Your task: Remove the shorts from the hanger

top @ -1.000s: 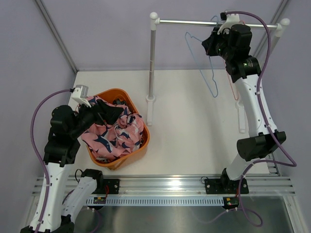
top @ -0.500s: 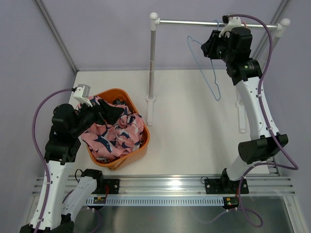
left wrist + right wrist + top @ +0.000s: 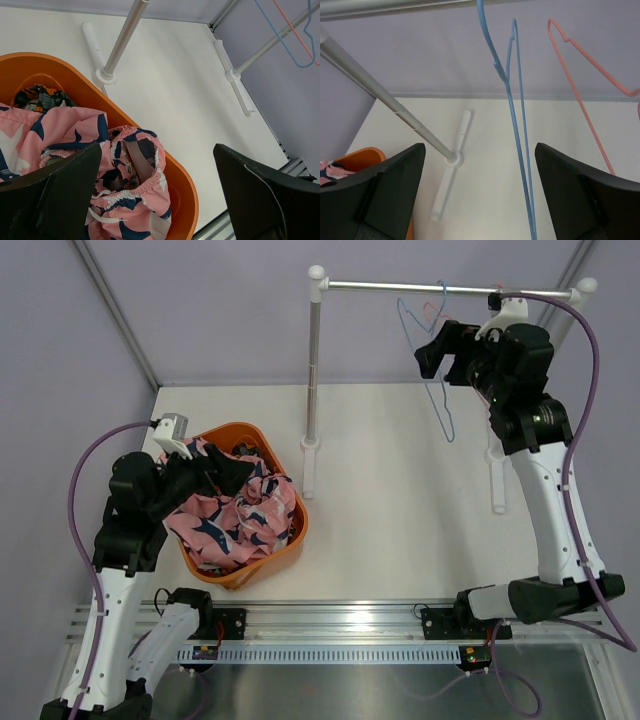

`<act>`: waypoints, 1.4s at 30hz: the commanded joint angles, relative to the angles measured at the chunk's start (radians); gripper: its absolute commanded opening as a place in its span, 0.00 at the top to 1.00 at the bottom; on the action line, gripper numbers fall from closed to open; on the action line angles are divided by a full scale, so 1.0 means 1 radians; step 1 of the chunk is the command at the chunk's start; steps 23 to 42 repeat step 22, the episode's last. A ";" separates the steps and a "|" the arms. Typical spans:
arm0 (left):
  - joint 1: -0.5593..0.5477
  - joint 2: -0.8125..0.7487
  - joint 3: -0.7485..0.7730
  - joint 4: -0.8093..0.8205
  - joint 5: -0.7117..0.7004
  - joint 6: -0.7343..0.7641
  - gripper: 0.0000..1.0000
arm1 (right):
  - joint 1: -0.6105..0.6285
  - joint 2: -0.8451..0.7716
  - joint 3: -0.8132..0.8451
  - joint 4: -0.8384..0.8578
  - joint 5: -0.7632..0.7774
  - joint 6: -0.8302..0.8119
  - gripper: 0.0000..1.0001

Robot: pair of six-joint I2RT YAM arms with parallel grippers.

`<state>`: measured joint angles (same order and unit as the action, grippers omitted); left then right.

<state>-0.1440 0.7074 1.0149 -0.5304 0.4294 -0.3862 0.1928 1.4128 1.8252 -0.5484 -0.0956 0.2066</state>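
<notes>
The pink shorts [image 3: 236,520] with navy and white blotches lie bunched in an orange basket [image 3: 240,428]; the left wrist view shows them [image 3: 125,200] filling it. A bit of the camouflage shorts [image 3: 37,97] peeks out at the basket's far side. My left gripper [image 3: 215,472] hovers open over the basket, and between its fingers [image 3: 157,182] nothing is held. A bare blue hanger [image 3: 440,400] hangs from the rail [image 3: 400,285]. My right gripper [image 3: 441,348] stands open just beside it, and the blue hanger [image 3: 517,125] dangles free between its fingers [image 3: 480,175].
A bare pink hanger [image 3: 580,100] hangs to the right of the blue one. The rack's left post [image 3: 314,360] and foot [image 3: 308,465] stand just right of the basket, and its right foot [image 3: 496,480] lies by my right arm. Purple walls enclose the white table [image 3: 400,520].
My right gripper has opened and let go of the blue hanger, then drawn back to the right and down from the rail. The hanger swings on the rail. The left arm is unmoved.
</notes>
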 commanded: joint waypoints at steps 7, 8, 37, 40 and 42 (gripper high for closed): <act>-0.113 -0.059 -0.064 0.053 -0.185 0.107 0.01 | -0.007 -0.428 -0.460 0.111 0.037 0.134 0.01; -0.126 -0.071 -0.078 0.055 -0.202 0.115 0.01 | -0.007 -0.457 -0.525 0.110 0.043 0.135 0.01; -0.147 -0.083 -0.133 0.061 -0.265 0.135 0.01 | -0.007 -0.798 -0.888 0.125 0.066 0.155 0.00; -0.147 -0.083 -0.133 0.061 -0.265 0.135 0.01 | -0.007 -0.798 -0.888 0.125 0.066 0.155 0.00; -0.147 -0.083 -0.133 0.061 -0.265 0.135 0.01 | -0.007 -0.798 -0.888 0.125 0.066 0.155 0.00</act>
